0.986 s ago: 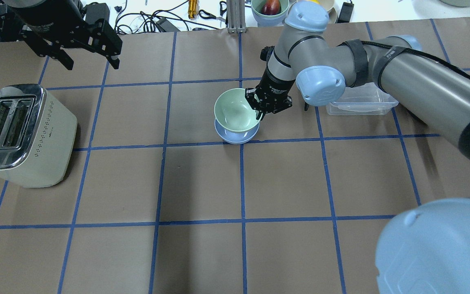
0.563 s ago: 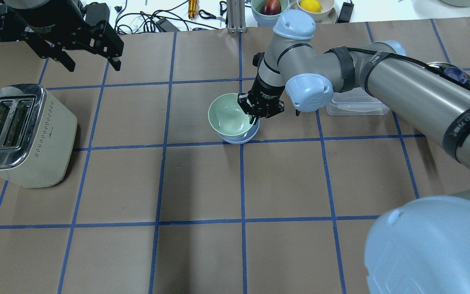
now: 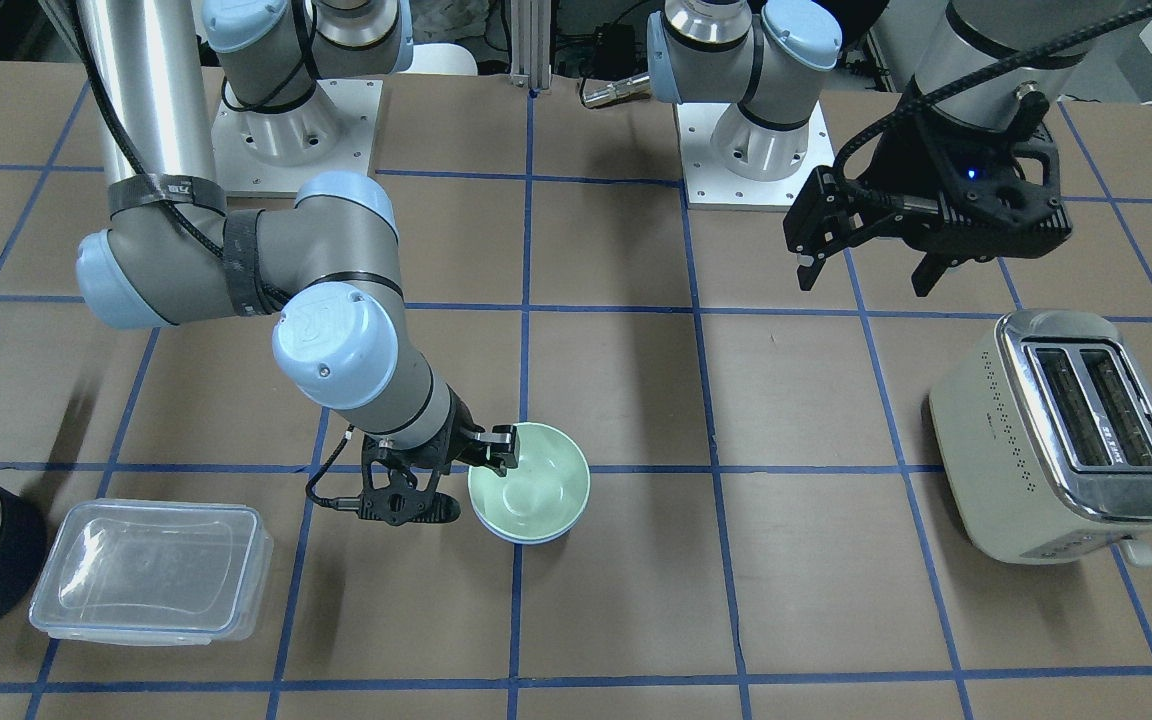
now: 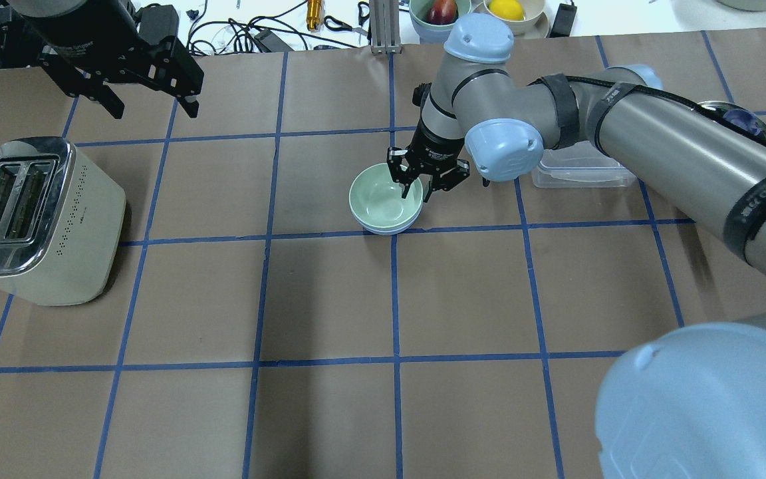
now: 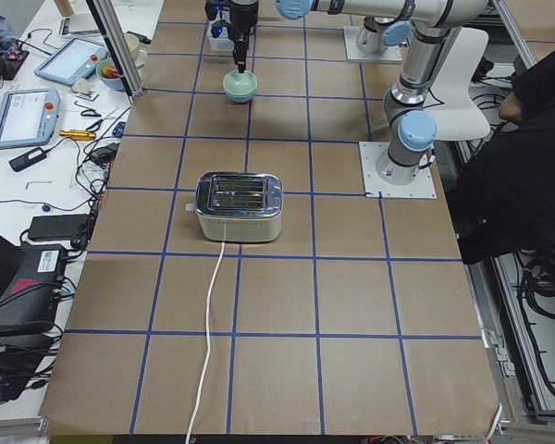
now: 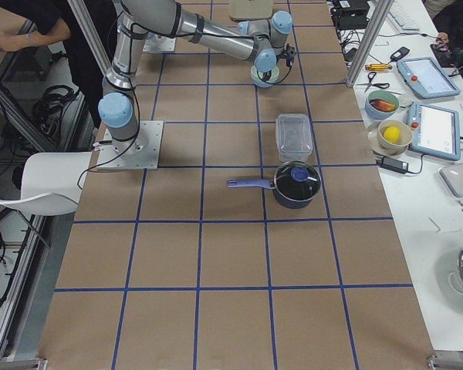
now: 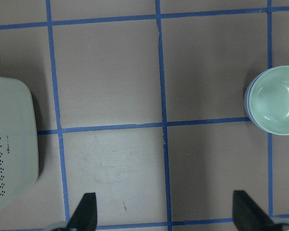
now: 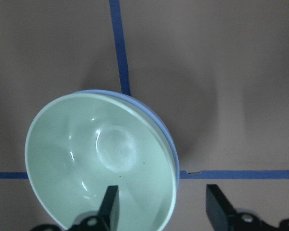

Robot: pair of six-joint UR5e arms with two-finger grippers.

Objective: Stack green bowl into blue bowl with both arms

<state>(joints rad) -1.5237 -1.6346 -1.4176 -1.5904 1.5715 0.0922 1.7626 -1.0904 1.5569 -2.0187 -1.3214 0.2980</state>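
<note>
we see the green bowl (image 4: 383,196) nested inside the blue bowl (image 4: 386,231) on the tabletop (image 4: 330,299). right fingers (image 8: 111,202) straddle its rim, spread, seemingly not touching. left fingers (image 7: 86,211) hang spread, well apart. only pulling away is left.

Silver-grey arms (image 4: 675,143), pale-blue joint caps (image 3: 321,345), black straps (image 3: 241,262)

The right tool (image 4: 415,194), jaws parted, straddles the rim of the green bowl (image 4: 380,199), which sits nested in the blue bowl (image 4: 388,231). The left tool (image 4: 154,110), jaws spread, hangs well apart above the surface (image 4: 330,299).
</note>
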